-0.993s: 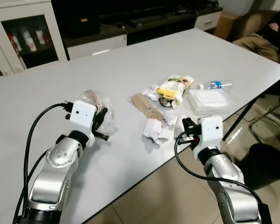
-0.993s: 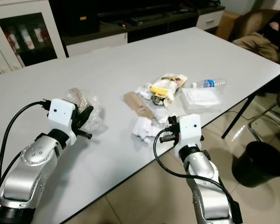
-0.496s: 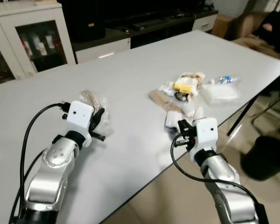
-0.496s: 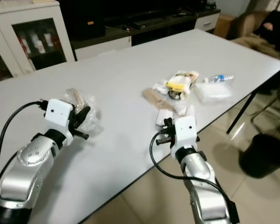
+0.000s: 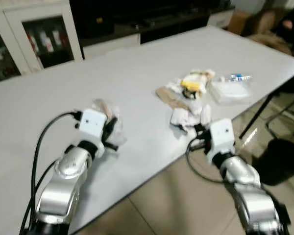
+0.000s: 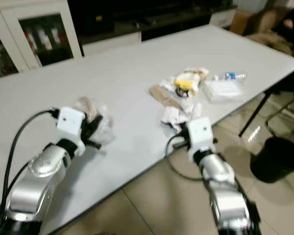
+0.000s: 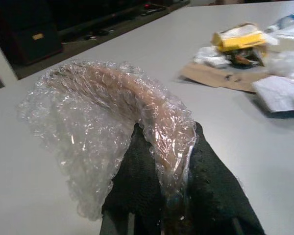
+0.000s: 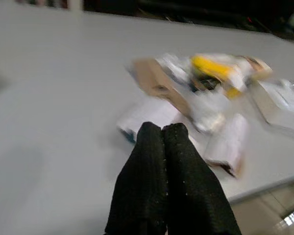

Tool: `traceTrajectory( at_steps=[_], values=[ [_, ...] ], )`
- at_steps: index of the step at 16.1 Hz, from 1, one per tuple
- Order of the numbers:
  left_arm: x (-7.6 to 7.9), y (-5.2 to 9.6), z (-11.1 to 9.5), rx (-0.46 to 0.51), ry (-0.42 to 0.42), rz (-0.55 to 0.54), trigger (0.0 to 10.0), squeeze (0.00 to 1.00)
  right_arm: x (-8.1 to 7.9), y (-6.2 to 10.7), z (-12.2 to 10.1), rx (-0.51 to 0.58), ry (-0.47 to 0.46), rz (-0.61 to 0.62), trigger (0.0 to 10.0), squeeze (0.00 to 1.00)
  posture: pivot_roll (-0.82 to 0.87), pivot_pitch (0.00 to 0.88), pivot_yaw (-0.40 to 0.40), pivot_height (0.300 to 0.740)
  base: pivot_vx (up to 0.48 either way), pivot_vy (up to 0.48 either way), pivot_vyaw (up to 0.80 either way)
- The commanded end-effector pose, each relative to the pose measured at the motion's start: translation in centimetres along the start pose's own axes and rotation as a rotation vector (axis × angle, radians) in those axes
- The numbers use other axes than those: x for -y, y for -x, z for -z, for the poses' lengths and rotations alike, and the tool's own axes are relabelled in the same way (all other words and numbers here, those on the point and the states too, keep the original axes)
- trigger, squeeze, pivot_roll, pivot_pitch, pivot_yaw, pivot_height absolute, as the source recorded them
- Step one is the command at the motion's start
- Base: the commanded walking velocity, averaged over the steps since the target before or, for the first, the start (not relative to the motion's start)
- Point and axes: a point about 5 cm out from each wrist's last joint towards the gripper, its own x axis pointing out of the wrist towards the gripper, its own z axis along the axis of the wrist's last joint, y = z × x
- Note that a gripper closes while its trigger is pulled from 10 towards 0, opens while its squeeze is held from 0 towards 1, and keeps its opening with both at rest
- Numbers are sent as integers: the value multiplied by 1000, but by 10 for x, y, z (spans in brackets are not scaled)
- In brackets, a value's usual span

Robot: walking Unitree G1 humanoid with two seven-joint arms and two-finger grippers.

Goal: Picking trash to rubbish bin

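Bubble wrap (image 7: 108,132) arched, raised since earlier

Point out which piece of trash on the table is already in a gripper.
The crumpled bubble wrap, pinched in the left gripper. The other scraps, like the yellow packet and white paper, lie loose ahead of the shut right gripper.

Trash pile (image 5: 193,95) sits on the table (image 5: 137,63) near its right edge, bubble wrap (image 5: 107,117) well to its left. Bin (image 6: 277,159) is on the floor, right of the table.
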Motion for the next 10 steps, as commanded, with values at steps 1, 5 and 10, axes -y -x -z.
traceTrajectory(
  at_steps=[1, 5, 10],
  values=[
    [-3, 2, -1, 3, -12, -4, 10000, 0, 1, -8, -7, 17, -2, -15, 10000, 1000, -76, 0, -36, 740, 0, 0, 0],
    [7, 3, -5, 13, -36, 67, 10000, 0, 17, -59, -9, -47, -17, -14, 10000, 1000, -72, 0, -40, 740, 0, 0, 0],
    [8, 9, -10, 26, -38, 108, 10000, 0, 42, -89, -19, -51, -178, 110, 10000, 1000, -48, 0, -50, 740, 0, 0, 0]
  ],
)
